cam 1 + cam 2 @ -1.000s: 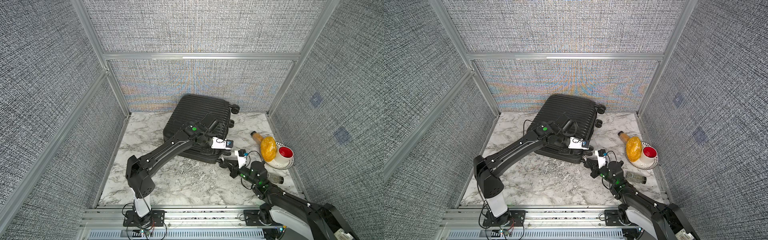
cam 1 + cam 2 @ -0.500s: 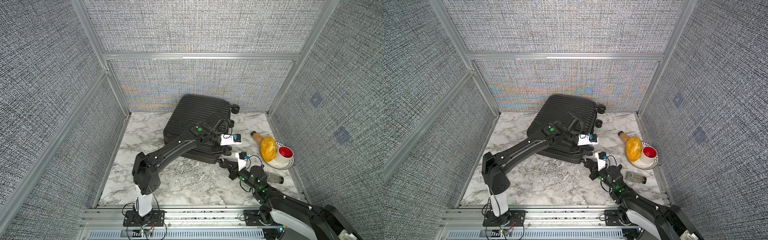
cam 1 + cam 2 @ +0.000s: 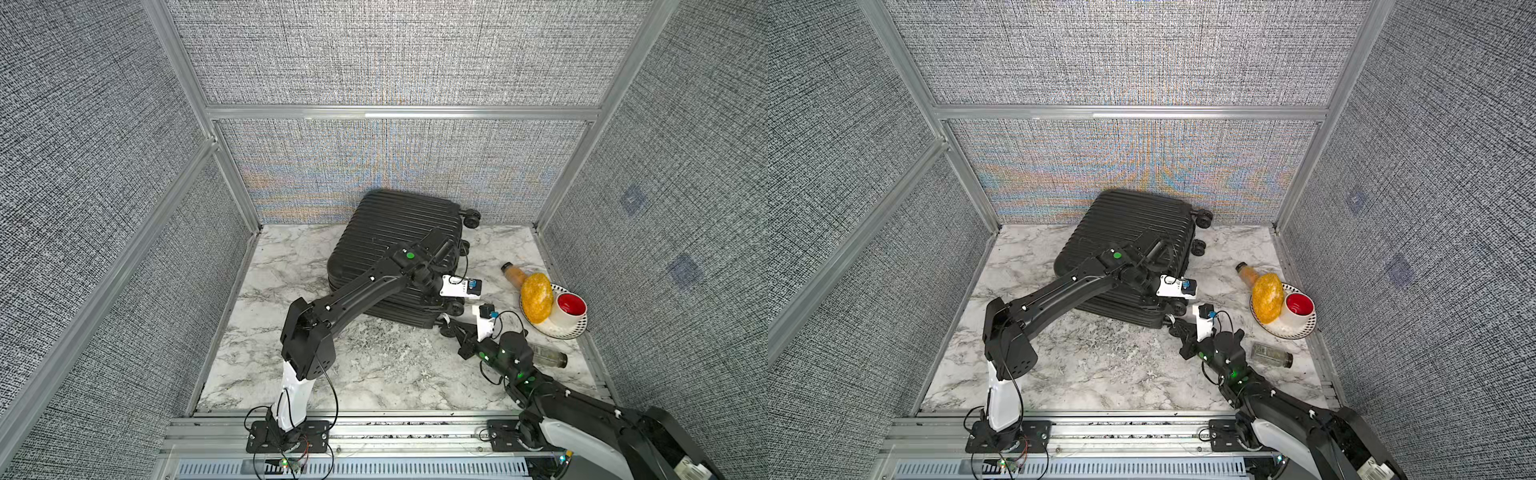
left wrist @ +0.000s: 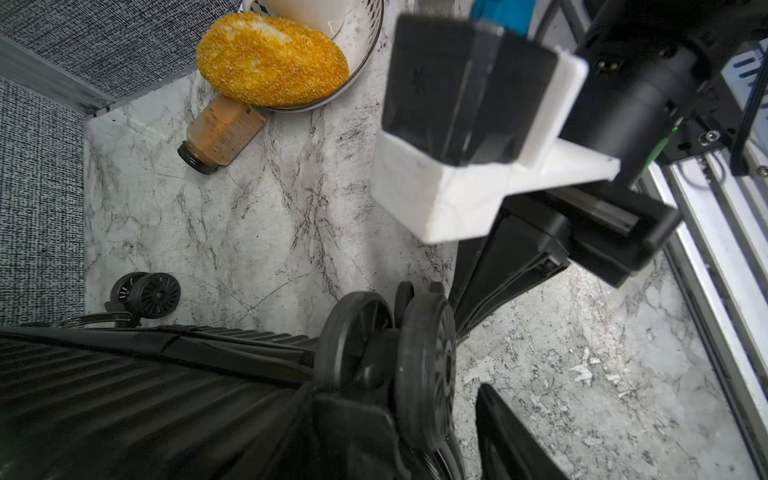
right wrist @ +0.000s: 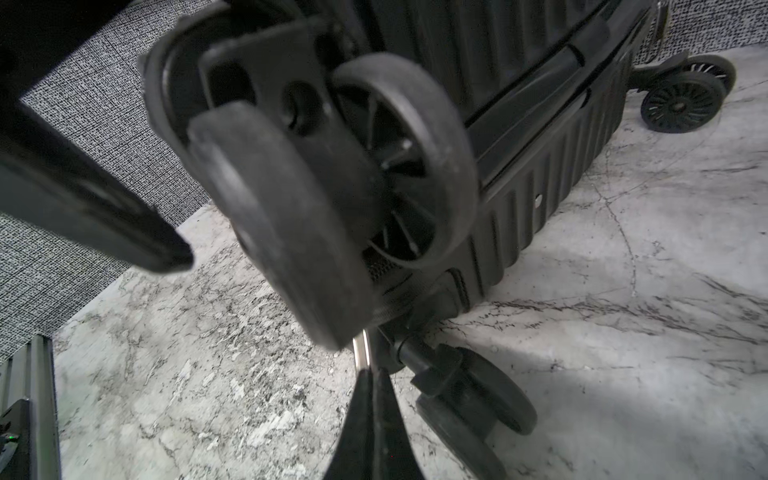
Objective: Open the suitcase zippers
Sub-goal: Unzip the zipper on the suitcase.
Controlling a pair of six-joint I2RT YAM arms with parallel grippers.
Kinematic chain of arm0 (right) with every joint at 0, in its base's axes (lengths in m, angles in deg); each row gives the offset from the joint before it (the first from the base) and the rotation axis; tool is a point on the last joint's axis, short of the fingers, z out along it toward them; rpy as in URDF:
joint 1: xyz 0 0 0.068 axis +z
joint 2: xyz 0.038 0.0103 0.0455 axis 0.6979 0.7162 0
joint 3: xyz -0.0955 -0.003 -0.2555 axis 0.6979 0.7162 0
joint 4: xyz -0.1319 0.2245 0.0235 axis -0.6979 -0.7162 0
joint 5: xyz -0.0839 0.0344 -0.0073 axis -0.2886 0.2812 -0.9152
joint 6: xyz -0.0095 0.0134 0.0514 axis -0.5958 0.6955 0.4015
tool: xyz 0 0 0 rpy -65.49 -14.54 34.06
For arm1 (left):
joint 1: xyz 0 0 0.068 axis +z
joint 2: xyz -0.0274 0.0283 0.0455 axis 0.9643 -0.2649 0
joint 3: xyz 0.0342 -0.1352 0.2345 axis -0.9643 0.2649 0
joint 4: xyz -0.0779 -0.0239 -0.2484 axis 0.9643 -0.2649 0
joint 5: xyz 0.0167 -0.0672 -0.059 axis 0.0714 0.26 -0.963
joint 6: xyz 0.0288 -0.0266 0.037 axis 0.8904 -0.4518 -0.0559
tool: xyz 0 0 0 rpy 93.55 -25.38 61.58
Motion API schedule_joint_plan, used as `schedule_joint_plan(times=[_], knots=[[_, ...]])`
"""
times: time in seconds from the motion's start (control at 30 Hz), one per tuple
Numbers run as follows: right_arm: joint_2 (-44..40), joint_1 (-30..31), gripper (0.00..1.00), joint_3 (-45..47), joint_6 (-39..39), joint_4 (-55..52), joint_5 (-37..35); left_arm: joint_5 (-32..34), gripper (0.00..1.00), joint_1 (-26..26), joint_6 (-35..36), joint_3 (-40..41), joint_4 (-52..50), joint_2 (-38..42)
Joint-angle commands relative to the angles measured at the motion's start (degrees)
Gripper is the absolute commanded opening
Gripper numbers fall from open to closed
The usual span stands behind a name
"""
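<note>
Saw a marble bench walled in grey fabric panels. Found the suitcase lying flat toward the far middle of it, turned a little askew, ribbed shell up, wheels to the right, far edge close to the back wall. Traced the left arm from its near-edge base up and across the suitcase's near-right part, wrist bent down over the near-right corner. Traced the right arm from the bench's near-right corner, low, toward that same suitcase corner. Noted a plate at the right edge, well apart from the suitcase, carrying a seeded bread roll and a white cup red inside, side by side. Spotted a bottle of orange stuff lying just far-left of the plate, partly under the roll, and a clear jar lying on its side nearer than the plate, just right of the right arm. Caught the left end effector spread, fingers set either side of the upper near-right twin wheel, with bench showing between one finger and the wheel; could not tell of any contact on the other side. Found the right end effector pressed together, pinching the silvery zipper pull just below that wheel, beside the lower corner wheel resting on the bench.
</note>
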Motion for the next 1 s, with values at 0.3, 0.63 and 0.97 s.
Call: schedule_joint_plan(times=[0.3, 0.63, 0.97], knots=[[0.5, -7.7, 0.00, -1.4, -1.8, -2.7, 3.8, 9.2, 0.44, 0.1, 3.4, 2.3, -9.6, 0.0], [7.7, -12.9, 0.00, -6.1, -3.6, -2.1, 6.6, 7.8, 0.43, 0.2, 3.2, 6.1, -9.6, 1.5], [11.9, -15.5, 0.00, -8.1, -3.5, -0.6, 8.8, 7.8, 0.42, 0.1, 3.6, 7.4, -9.6, 3.5]])
